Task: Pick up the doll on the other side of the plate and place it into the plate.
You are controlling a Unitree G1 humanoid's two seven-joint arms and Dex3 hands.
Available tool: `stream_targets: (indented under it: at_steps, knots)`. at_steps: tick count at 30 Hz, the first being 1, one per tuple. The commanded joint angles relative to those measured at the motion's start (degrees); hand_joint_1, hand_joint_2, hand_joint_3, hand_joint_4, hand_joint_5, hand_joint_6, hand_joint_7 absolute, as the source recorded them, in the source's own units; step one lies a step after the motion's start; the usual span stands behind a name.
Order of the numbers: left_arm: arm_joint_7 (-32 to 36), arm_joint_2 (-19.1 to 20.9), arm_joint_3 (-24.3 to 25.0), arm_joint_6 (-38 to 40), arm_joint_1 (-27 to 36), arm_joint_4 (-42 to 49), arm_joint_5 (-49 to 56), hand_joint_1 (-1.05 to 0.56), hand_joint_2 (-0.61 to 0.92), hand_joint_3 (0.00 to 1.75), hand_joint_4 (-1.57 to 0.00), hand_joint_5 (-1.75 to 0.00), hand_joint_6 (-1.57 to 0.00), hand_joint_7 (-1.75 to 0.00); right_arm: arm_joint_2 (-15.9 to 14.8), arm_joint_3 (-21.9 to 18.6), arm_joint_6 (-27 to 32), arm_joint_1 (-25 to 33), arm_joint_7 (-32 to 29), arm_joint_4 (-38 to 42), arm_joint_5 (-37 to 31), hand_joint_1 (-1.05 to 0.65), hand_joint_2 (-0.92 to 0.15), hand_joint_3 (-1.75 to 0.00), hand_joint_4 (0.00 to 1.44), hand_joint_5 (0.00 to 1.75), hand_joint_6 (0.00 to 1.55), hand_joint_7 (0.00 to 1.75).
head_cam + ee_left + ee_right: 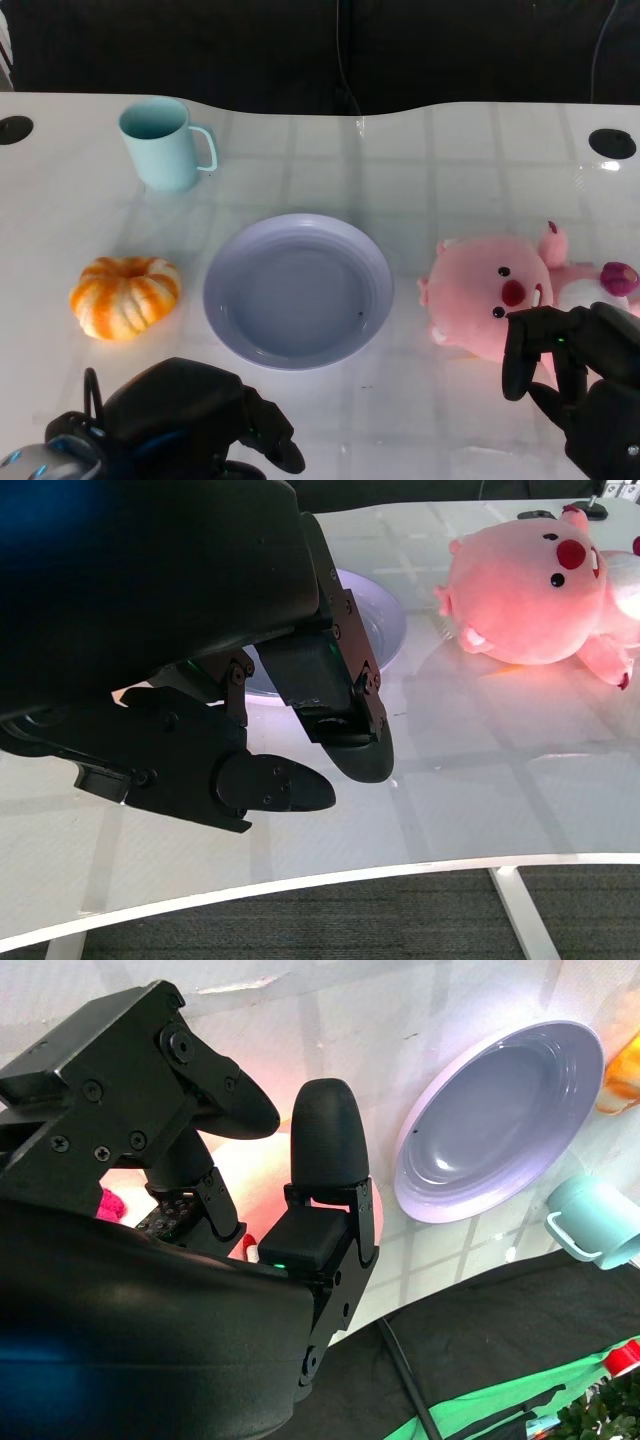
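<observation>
Pink doll (495,295) lies right of the plate (230,260), not yet lifted; my right robot hand (575,375) hovers nearly shut beside it, holding nothing.

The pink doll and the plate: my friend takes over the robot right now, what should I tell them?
Left robot hand: near the table's front edge, holding nothing.
Right robot hand: fingers nearly shut, just short of the pink doll; no grip seen yet.
Doll: lying on the table beside the plate, on the robot's right.
Plate: nothing in it.
Done: nothing yet.
Left: reach and grip the doll, lift it, set it in the plate.
</observation>
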Motion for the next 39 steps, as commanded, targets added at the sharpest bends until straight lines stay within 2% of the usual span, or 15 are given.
stream_targets:
  at_steps: [1, 29, 32, 35, 36, 38, 39]
  knots:
    - [-0.2, 1.0, 0.3, -0.2, -0.3, 0.0, -0.2, -0.26, 0.92, 0.27, -0.76, -1.17, -1.07, 0.00, -0.9, -0.3, 0.0, -0.4, 0.1, -0.7, 0.1, -0.07, -0.38, -1.27, 0.82, 1.72, 0.80, 1.38]
    - [0.0, 1.0, 0.3, -0.6, -0.3, 0.4, -0.1, -0.25, 0.92, 0.26, -0.77, -1.16, -1.07, 0.00, -0.8, -0.1, 0.8, -0.5, 0.2, -0.9, -0.1, -0.07, -0.38, -1.28, 0.82, 1.73, 0.80, 1.39]
    - [0.4, 1.0, 0.3, -1.2, -0.2, 0.6, -0.2, -0.25, 0.92, 0.26, -0.78, -1.17, -1.07, 0.00, -0.1, -0.5, 0.5, -0.3, -0.9, -0.7, 0.2, -0.06, -0.38, -1.25, 0.81, 1.68, 0.79, 1.34]
    - [0.1, 1.0, 0.4, -1.0, -0.2, 0.5, -0.1, -0.25, 0.92, 0.25, -0.78, -1.17, -1.07, 0.00, 0.6, -1.1, 0.4, 0.0, -1.8, -0.8, 1.0, -0.03, -0.46, -1.10, 0.80, 1.55, 0.77, 1.17]
    - [-0.1, 1.0, 0.4, -0.8, -0.2, 0.4, 0.0, -0.25, 0.92, 0.26, -0.78, -1.17, -1.06, 0.00, 0.7, -1.3, 0.5, 0.1, -2.1, -1.0, 1.0, -0.04, -0.53, -0.94, 0.77, 1.41, 0.75, 1.02]
    - [-0.3, 1.1, 0.4, -0.6, -0.2, 0.3, 0.1, -0.26, 0.92, 0.27, -0.77, -1.17, -1.06, 0.00, 1.0, -1.5, 0.6, 0.1, -3.0, -1.3, 0.6, -0.06, -0.64, -0.72, 0.74, 1.31, 0.78, 0.84]
    - [-0.2, 1.1, 0.4, -0.8, -0.2, 0.3, 0.1, -0.26, 0.92, 0.27, -0.77, -1.17, -1.06, 0.00, 1.2, -1.7, 0.1, 0.2, -3.8, -1.2, 0.5, -0.09, -0.73, -0.53, 0.72, 1.19, 0.78, 0.69]
